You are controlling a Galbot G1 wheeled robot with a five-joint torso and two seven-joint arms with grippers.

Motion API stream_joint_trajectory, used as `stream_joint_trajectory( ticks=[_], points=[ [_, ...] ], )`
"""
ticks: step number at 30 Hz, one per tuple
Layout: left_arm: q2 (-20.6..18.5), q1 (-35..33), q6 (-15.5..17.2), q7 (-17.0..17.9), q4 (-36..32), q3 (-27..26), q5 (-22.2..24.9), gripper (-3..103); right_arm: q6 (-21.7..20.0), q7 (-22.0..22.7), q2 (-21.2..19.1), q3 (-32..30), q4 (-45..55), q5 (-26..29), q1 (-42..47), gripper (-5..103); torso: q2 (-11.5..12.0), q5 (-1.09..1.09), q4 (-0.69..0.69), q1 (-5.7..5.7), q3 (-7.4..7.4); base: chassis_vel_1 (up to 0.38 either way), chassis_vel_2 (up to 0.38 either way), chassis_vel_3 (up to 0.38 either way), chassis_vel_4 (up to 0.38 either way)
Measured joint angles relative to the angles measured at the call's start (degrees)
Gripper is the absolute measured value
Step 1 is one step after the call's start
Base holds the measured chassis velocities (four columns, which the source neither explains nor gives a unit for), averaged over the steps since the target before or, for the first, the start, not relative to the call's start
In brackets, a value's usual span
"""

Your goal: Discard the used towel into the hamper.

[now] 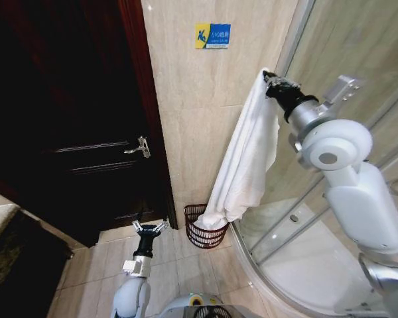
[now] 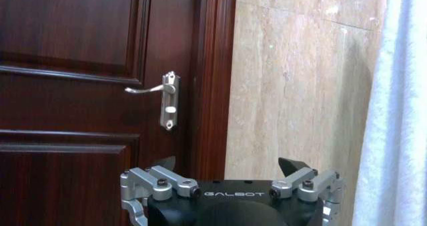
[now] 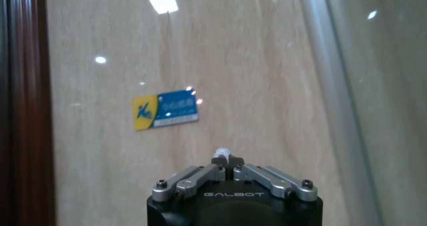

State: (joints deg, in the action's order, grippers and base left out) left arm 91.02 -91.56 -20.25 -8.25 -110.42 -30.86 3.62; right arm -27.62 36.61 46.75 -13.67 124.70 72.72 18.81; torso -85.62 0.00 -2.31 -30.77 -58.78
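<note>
White terry cloth sits pinched in my right gripper point(image 1: 273, 82): the jaws are clamped tight on the top corner of the towel point(image 1: 242, 165), with a small tuft of it poking out between the closed fingertips point(image 3: 225, 162) in the right wrist view. That arm is raised high, close to the beige tiled wall point(image 1: 199, 112), with the wrist pointing at a small blue and yellow sticker point(image 3: 165, 109) on the tile. The towel hangs down from the grip in one long drape, narrow at the top and wider lower down. Its bottom end reaches the hamper point(image 1: 205, 232) and seems to rest on or inside the rim; I cannot tell which.

The hamper stands on the tiled floor point(image 1: 179, 271), in the corner where the wall meets the curved glass shower enclosure point(image 1: 331, 59), just beside the dark wooden door frame point(image 1: 149, 112).

My left gripper point(image 1: 149, 227) is at about door-handle height, left of the hamper and apart from it. Its jaws are spread wide and hold nothing. It faces the dark door point(image 2: 80, 85) with its silver lever handle point(image 2: 160, 90); the towel's edge hangs along one side of the left wrist view.
</note>
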Motion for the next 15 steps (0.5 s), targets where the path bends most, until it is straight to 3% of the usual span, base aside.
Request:
stream_joint_trajectory(
  ticks=[7,15],
  points=[
    [0.16,0.34,0.00,0.00,0.21,0.00,0.04,100,0.64,0.16,2.94,1.34,-3.75,1.22,-0.50,1,0.04,0.00,-0.01,0.02,0.02,0.000,0.000,0.000,0.000],
    [-0.02,0.32,0.00,0.00,-0.08,-0.14,0.50,100,1.49,-2.25,4.71,1.99,-8.97,-4.15,-2.22,1,0.09,0.02,-0.01,0.04,0.04,0.000,0.000,0.000,0.000]
  ],
)
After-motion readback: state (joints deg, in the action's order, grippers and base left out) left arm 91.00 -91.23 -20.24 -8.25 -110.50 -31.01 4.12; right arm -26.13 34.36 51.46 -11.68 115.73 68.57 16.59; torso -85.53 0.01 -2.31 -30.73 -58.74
